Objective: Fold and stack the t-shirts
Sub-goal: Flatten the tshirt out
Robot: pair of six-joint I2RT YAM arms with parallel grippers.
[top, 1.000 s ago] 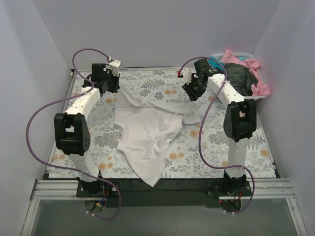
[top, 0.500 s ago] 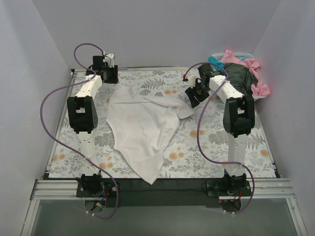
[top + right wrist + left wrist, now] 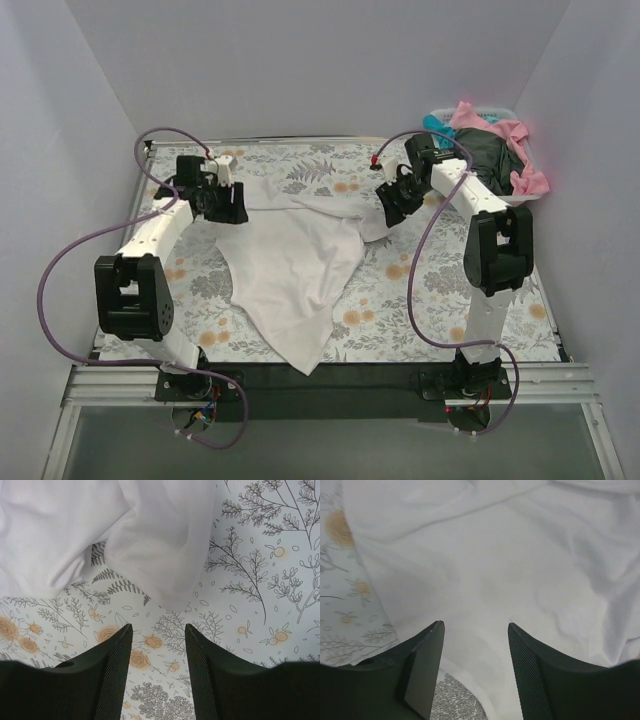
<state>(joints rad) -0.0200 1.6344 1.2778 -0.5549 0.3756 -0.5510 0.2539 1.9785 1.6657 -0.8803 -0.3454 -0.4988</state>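
A large white t-shirt (image 3: 290, 270) lies spread and creased on the middle of the printed sheet, one end pointing at the near edge. My left gripper (image 3: 232, 208) hovers over the shirt's upper left part. In the left wrist view it (image 3: 476, 625) is open, with mostly white cloth (image 3: 495, 555) beneath the gap. My right gripper (image 3: 388, 212) hangs by the shirt's upper right flap. Seen from its wrist it (image 3: 158, 627) is open over bare sheet, the white flap (image 3: 155, 555) just ahead. Pink (image 3: 520, 135), teal (image 3: 432, 122) and dark (image 3: 490, 155) t-shirts are heaped at the back right.
The fern-and-flower sheet (image 3: 440, 290) covers the table. A white basket (image 3: 497, 109) at the back right corner holds the heaped shirts. Purple cables loop off both arms. Walls close in on the left, back and right.
The left gripper has let go of the white shirt's corner, and the cloth has dropped flatter. The left arm swung to the back, then came in over the shirt's upper left. The right gripper barely shifted.
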